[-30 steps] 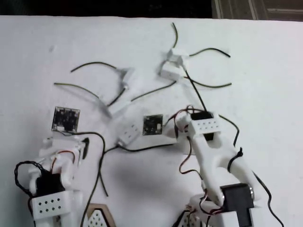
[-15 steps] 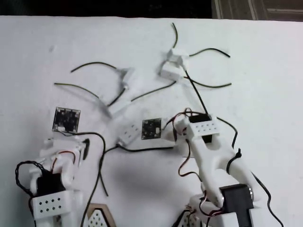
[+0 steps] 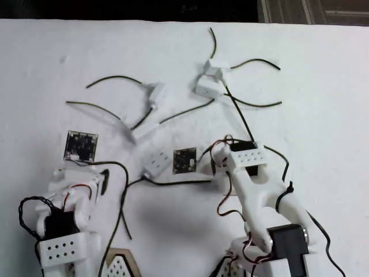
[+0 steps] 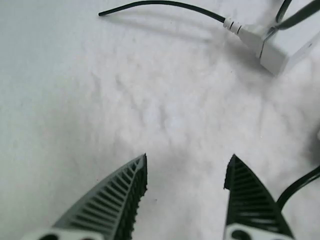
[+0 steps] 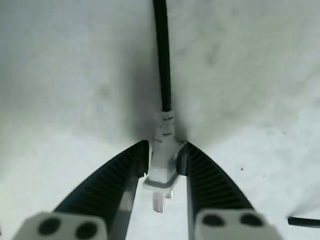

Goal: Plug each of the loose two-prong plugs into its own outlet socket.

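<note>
Plug (image 5: pixel 162 161) clamped in our right gripper (image 5: pixel 164 146) lies cord-forward, prongs wristward; likeliest socket (image 3: pixel 155 163) sits to its left, nearer our left gripper (image 4: pixel 188 157), which gapes.

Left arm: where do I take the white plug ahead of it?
Grip the plug on its wide body, from above, fingers either side of the cord line: it lies flat, tapers to a ribbed collar, and butts a white block.
</note>
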You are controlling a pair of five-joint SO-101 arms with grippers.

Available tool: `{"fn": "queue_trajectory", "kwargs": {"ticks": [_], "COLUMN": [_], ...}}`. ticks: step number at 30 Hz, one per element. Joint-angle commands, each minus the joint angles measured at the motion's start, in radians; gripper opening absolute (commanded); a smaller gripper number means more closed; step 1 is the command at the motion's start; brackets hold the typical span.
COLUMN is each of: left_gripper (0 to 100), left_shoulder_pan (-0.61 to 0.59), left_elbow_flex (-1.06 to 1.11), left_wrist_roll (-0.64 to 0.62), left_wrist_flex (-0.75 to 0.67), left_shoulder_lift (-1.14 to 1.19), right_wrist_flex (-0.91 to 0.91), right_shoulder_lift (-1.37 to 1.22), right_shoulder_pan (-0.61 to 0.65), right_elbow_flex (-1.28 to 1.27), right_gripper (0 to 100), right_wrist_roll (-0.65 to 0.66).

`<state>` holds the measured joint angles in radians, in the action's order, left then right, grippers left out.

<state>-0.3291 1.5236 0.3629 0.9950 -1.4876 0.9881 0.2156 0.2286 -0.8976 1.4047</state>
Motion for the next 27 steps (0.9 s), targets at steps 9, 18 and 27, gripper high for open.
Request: {"fn": "queue_trajectory", "kwargs": {"ticks": [9,18,27], "left_gripper": [25,25,25], "left_shoulder_pan": [-0.01,-0.03,-0.028], "left_elbow_flex": [-0.011,-0.275,-0.506], "left_wrist_roll": [-0.012,-0.094,-0.149], "left_wrist_flex": [-0.009,0.158,0.293], "left_shoulder_lift": [-0.013,-0.013,-0.013], "right_wrist_flex": [0.176,0.337,0.341], "right_shoulder_lift": [0.16,0.541,0.858], "right_shoulder_pan": [-0.002,0.004,0.039], "right_elbow_flex": [0.029,0.031,0.072], "right_gripper": [1.8,1.8,1.8], "right_wrist_roll": [-0.002,-0.272,-0.571]}}
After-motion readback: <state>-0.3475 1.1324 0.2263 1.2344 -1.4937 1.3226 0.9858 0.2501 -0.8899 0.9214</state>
